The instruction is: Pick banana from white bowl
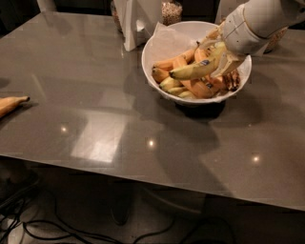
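The white bowl (153, 52) stands at the back right of the grey table, lined with white paper and holding several bananas. My gripper (220, 56) reaches down into its right side from the upper right. It is closing around the stem end of the long greenish-yellow banana (193, 70), which has a small dark sticker. That banana lies tilted across the top of the shorter orange-toned bananas (190, 88), its tip pointing left. A dark-streaked banana (232, 80) sits by the right rim under the arm.
Another banana (10, 104) lies at the table's left edge. A white upright object (131, 24) and a jar (171, 10) stand behind the bowl. Cables lie on the floor below the table's front edge.
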### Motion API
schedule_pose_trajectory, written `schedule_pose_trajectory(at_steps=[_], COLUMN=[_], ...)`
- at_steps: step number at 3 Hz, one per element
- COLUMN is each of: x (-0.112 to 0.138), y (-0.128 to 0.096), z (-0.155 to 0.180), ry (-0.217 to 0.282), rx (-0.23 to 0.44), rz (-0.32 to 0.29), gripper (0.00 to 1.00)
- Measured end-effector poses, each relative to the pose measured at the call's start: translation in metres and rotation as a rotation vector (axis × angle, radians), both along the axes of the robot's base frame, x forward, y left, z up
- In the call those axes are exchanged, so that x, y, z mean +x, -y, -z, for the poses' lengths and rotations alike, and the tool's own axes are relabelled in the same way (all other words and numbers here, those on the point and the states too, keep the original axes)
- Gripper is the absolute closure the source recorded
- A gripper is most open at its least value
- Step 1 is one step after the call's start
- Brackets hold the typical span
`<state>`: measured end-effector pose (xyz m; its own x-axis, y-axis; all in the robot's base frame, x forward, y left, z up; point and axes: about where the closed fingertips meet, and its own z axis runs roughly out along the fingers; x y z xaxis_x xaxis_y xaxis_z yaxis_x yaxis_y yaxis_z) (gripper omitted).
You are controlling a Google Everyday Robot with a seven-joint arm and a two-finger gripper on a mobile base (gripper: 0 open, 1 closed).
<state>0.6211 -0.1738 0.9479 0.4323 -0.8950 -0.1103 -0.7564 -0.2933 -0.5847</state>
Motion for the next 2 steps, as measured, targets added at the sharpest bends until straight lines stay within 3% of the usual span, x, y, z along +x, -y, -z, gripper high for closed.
schedule_pose_trajectory(at_steps=[1,2], x=[0.0036,0.0043], y=[-0.0049,-0.0071], z=[0.0074,0.0105], ry=[-0.012,-0.017], rx=[0.008,0.013], rz=[-0.009,-0.013], gripper=[0.44,0.63])
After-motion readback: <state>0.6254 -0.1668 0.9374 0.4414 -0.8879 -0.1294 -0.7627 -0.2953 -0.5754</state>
